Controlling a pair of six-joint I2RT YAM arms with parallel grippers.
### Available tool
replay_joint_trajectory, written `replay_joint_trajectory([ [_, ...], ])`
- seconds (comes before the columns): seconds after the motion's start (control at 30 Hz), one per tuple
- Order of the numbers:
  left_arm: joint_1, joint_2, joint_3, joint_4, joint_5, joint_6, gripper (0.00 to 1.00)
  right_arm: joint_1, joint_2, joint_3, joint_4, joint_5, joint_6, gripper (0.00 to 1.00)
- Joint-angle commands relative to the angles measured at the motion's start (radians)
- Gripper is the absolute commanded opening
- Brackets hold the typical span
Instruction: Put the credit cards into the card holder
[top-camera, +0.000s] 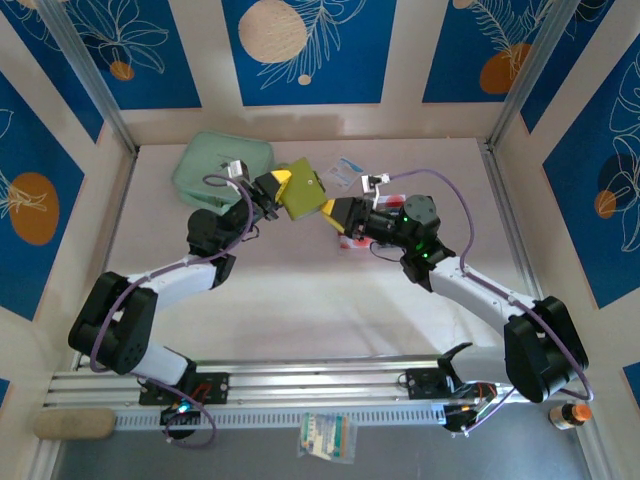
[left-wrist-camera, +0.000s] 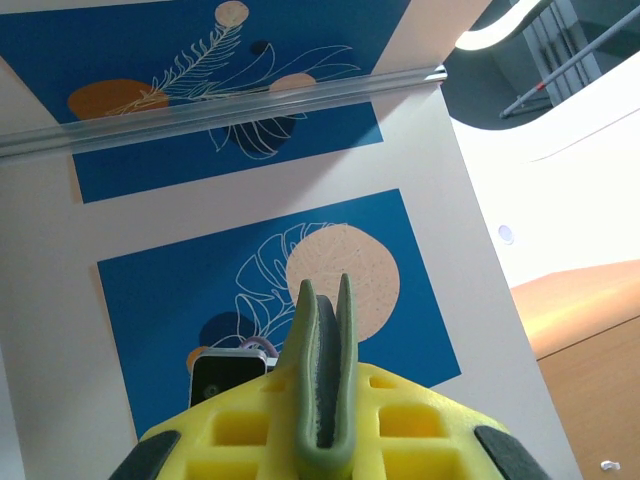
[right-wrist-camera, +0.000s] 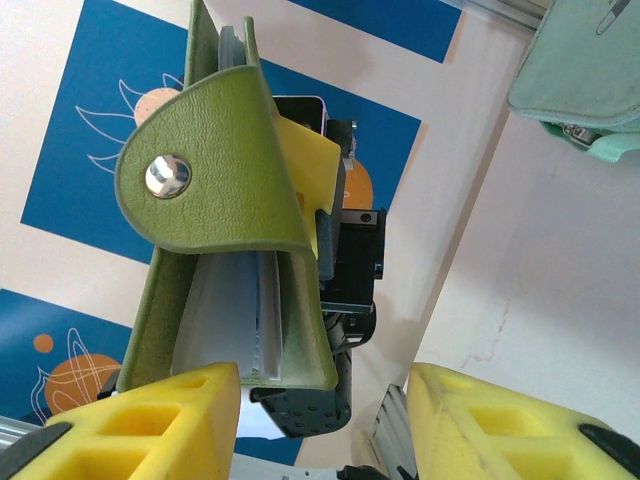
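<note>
Card holder (top-camera: 302, 190): olive-green, pebbled skin, square fold, held up off the bench (top-camera: 300, 310) between my two claws, toward the rear middle. A rounded snap tab (right-wrist-camera: 200, 170) with a bright metal stud curved over its top edge. Pale clear sleeves (right-wrist-camera: 225, 310) showed between the slightly parted covers.

My left claw (top-camera: 272, 187) was pinched tight on one edge of the holder, with yellow pads on either side of the green rim. My right claw (top-camera: 335, 212) stood about half wide and gripped nothing. One yellow finger (right-wrist-camera: 150, 420) sat at the holder's lower corner, the other well apart.

Credit cards (top-camera: 349, 241): a flat whitish-and-red piece lay on the bench under my right wrist, mostly hidden.

Mint-green pouch (top-camera: 222, 165): soft, with rounded corners, it lay behind my left claw near the rear wall. A white-and-blue sachet (top-camera: 350, 170) lay just behind the holder.

Bare bench ran from the claws back to the arm bases, with walls closing in the rear and both sides.
</note>
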Motion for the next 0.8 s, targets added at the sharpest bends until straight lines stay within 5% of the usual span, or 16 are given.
replay_joint_trajectory([
  [0.0, 0.007, -0.017, 0.025, 0.084, -0.011, -0.008, 0.00, -0.003, 0.009, -0.002, 0.035, 0.007, 0.008, 0.47],
  [0.6, 0.004, -0.005, 0.016, 0.084, -0.008, -0.009, 0.00, 0.004, 0.144, 0.138, 0.109, -0.054, 0.049, 0.42],
  [0.67, 0.004, 0.001, 0.014, 0.082, -0.005, -0.010, 0.00, 0.006, 0.156, 0.150, 0.114, -0.061, 0.051, 0.37],
  [0.77, 0.004, 0.020, 0.010, 0.084, 0.000, -0.013, 0.00, 0.006, 0.166, 0.155, 0.115, -0.069, 0.047, 0.17],
])
